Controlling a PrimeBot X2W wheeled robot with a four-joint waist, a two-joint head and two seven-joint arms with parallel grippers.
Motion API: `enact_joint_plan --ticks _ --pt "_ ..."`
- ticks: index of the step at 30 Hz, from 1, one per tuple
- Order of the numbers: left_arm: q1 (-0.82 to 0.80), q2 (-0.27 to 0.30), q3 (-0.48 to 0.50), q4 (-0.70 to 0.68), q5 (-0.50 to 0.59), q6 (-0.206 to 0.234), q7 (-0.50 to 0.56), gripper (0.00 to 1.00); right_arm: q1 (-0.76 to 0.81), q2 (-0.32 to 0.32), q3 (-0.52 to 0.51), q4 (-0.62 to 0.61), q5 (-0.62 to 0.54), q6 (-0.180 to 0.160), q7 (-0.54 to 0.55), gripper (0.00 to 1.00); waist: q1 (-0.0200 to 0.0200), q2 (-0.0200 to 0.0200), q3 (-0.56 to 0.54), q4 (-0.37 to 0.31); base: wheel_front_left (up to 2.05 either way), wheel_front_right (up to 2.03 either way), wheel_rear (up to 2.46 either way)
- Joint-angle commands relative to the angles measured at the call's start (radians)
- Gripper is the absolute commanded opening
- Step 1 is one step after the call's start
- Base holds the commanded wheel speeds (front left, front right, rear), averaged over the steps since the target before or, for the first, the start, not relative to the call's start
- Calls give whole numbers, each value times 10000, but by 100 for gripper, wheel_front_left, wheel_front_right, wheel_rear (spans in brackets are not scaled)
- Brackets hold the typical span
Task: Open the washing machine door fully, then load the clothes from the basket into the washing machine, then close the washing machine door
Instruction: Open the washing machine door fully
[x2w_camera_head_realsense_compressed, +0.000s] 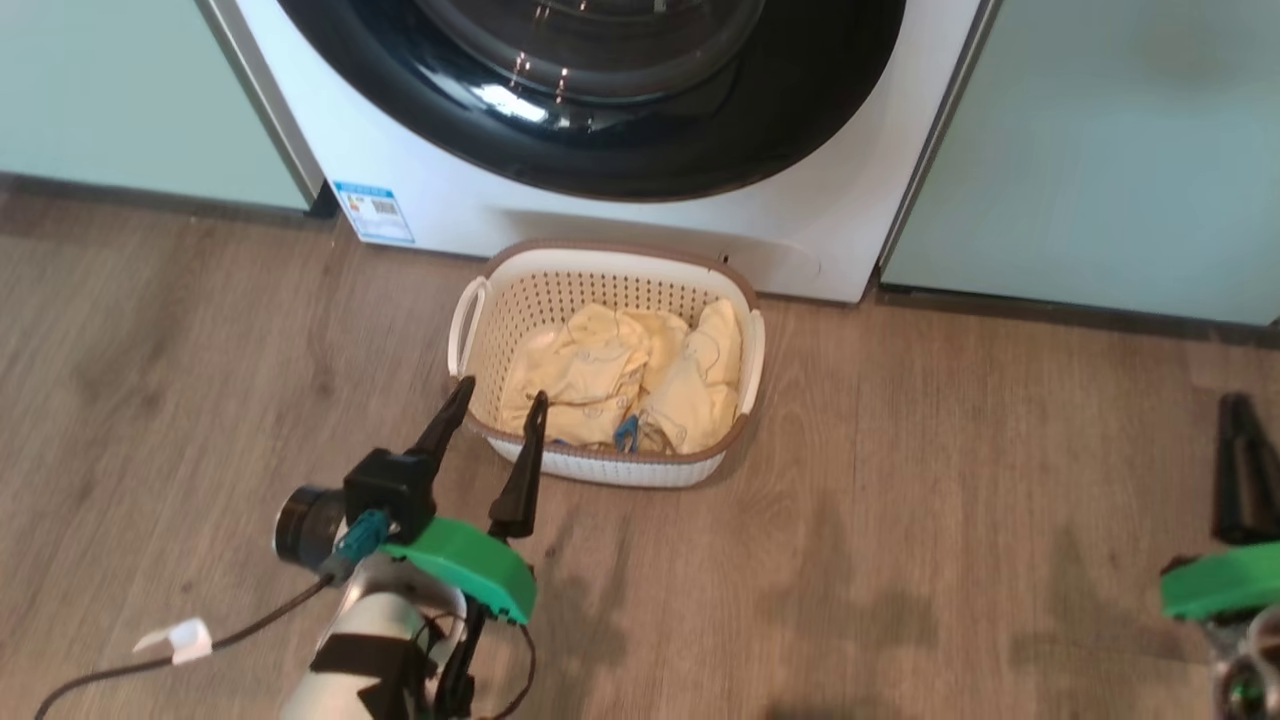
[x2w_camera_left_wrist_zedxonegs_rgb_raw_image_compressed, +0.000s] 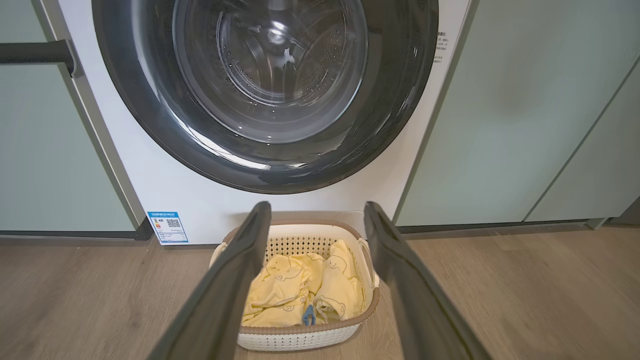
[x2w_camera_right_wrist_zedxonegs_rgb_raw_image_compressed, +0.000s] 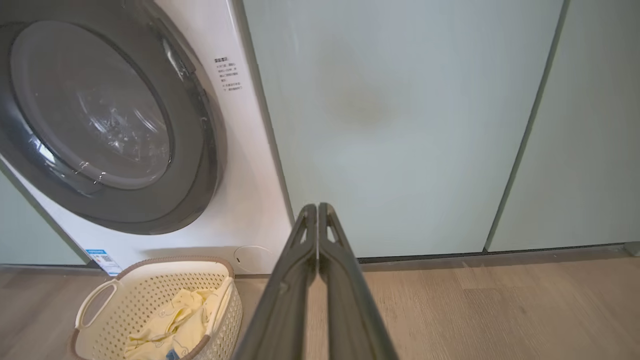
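Wood-grain plank flooring (x2w_camera_head_realsense_compressed: 900, 520) runs up to pale mint-green cabinet panels (x2w_camera_head_realsense_compressed: 1100, 150), one on each side of one white washing machine (x2w_camera_head_realsense_compressed: 450, 190). Its round door (x2w_camera_head_realsense_compressed: 780, 110), with a glossy black rim and a bulging clear glass centre, sits closed in the machine front. One cream perforated plastic basket (x2w_camera_head_realsense_compressed: 600, 470) with a brown rim, rounded corners and two side handles stands on the floor just before the machine. Soft pale yellow clothes (x2w_camera_head_realsense_compressed: 620, 380) lie crumpled inside; their exact number cannot be told, and one carries a blue tag (x2w_camera_head_realsense_compressed: 627, 433). One blue sticker (x2w_camera_head_realsense_compressed: 374, 211) marks the machine's lower left corner. Left gripper (x2w_camera_head_realsense_compressed: 502, 390): fingers spread wide and empty, pointing at the basket's near left rim. Right gripper (x2w_camera_head_realsense_compressed: 1240, 400): fingers pressed together and empty, well apart from the basket.
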Motion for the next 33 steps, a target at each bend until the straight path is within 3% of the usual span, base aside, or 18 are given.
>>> enact_joint_plan --ticks 1,4,10,13,14,17,25,33 --pt "-540 106 200 -343 -77 56 -92 100 -668 -217 88 -220 387 -32 -120 0 0 0 221 72 0 0 0" --pt "-725 106 25 -368 -119 81 -92 100 -1173 -198 -84 155 1840 -32 -120 0 0 0 475 187 0 0 0" --pt "-1178 106 -324 -395 -192 118 -92 100 -2582 -228 -241 782 5915 -32 522 0 0 0 1010 448 0 0 0" --pt "-1380 106 -476 -419 -230 121 -92 100 -3382 -286 -493 904 8025 -32 1464 0 0 0 1276 584 0 0 0" --pt "-1509 106 -569 -437 -245 126 -92 100 -3919 -336 -675 1022 9202 -32 2132 0 0 0 1445 672 0 0 0" --pt "-1655 106 -691 -450 -252 135 -92 100 -4712 -360 -913 1254 10668 -32 3142 0 0 0 1654 790 0 0 0" --pt "-2013 106 -966 -462 -330 145 -92 100 -6979 -513 -1187 2593 12596 -32 5478 0 0 0 2206 1071 0 0 0" --pt "-2312 106 -1288 -499 -392 179 -92 100 -8999 -1045 -834 3997 12863 -32 7385 0 0 0 2549 1341 0 0 0"
